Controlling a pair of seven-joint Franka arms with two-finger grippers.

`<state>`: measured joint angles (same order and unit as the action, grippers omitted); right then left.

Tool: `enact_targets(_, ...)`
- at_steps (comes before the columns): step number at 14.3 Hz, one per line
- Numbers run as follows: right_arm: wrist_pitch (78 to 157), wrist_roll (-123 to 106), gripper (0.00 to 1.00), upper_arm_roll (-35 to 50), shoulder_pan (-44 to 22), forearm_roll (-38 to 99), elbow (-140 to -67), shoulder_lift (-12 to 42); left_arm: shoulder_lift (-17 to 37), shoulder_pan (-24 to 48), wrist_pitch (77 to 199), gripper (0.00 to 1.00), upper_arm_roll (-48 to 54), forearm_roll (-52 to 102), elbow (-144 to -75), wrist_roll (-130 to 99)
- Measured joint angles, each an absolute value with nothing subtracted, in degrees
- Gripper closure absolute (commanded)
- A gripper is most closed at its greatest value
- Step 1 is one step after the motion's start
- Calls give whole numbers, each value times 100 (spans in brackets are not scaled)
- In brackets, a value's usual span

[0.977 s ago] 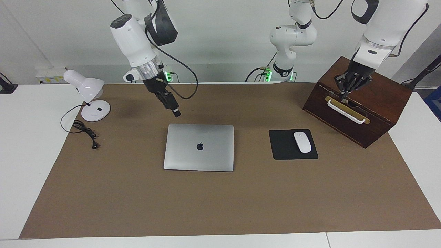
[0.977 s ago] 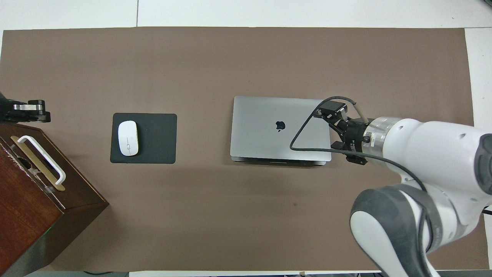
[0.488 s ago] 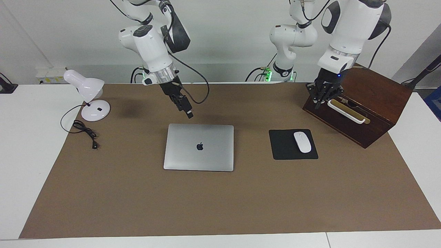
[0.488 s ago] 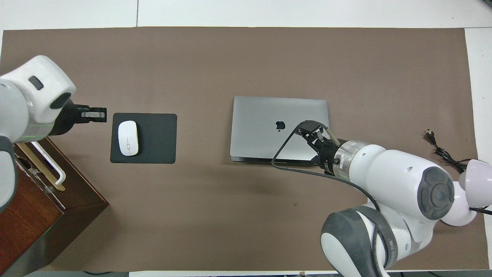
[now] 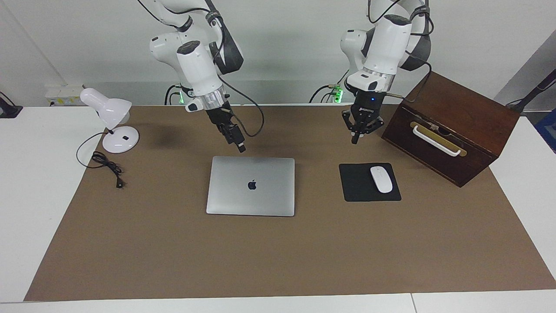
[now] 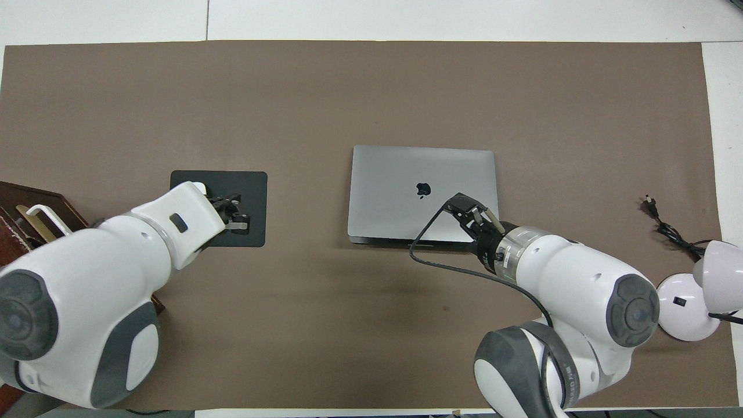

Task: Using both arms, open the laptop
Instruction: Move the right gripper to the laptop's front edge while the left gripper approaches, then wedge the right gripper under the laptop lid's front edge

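The laptop [image 5: 260, 195] lies closed and flat on the brown mat, its logo up; it also shows in the overhead view [image 6: 395, 180]. My right gripper [image 5: 241, 148] hangs over the laptop's edge nearest the robots, by the corner toward the right arm's end, well above the lid. In the overhead view the right gripper [image 6: 461, 205] covers part of the lid. My left gripper [image 5: 357, 138] hangs in the air over the mat beside the mouse pad, well apart from the laptop. In the overhead view the left gripper [image 6: 233, 210] covers the pad.
A black mouse pad [image 5: 358, 189] with a white mouse [image 5: 381, 179] lies beside the laptop toward the left arm's end. A dark wooden box [image 5: 460, 117] with a white handle stands at that end. A white desk lamp [image 5: 108, 114] and its cable [image 5: 106, 165] are at the right arm's end.
My left arm swung from the wooden box's handle to over the mat by the mouse pad. My right gripper moved lower and sideways to the laptop's robot-side edge. The laptop has not moved.
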<state>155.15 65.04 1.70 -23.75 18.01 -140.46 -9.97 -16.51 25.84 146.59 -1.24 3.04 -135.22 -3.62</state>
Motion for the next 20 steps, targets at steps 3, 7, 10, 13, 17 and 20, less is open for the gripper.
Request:
enact_targets(3,15850,6504,3,170,-2461,1802,-14181,-825,-1634,3020,15908,100,-125,304,-14233,-362)
enact_targets(7,16071,6505,3,169,-2517,1802,-14214,-543,-1199,3519,17433,100,-130,304,-14780,-344)
enact_targets(10,16091,6505,3,169,-2536,1802,-14216,-445,-555,3804,18424,100,-130,304,-14901,-181)
enact_targets(13,16091,6506,3,169,-2539,1802,-14218,-372,-289,3865,18706,100,-134,303,-14907,263)
enact_targets(17,16091,6506,3,170,-2541,1802,-14218,-348,-225,3935,18945,100,-133,302,-14963,569)
enact_targets(20,16091,6506,3,172,-2548,1816,-14220,-304,-10,4009,19346,100,-134,301,-15015,622)
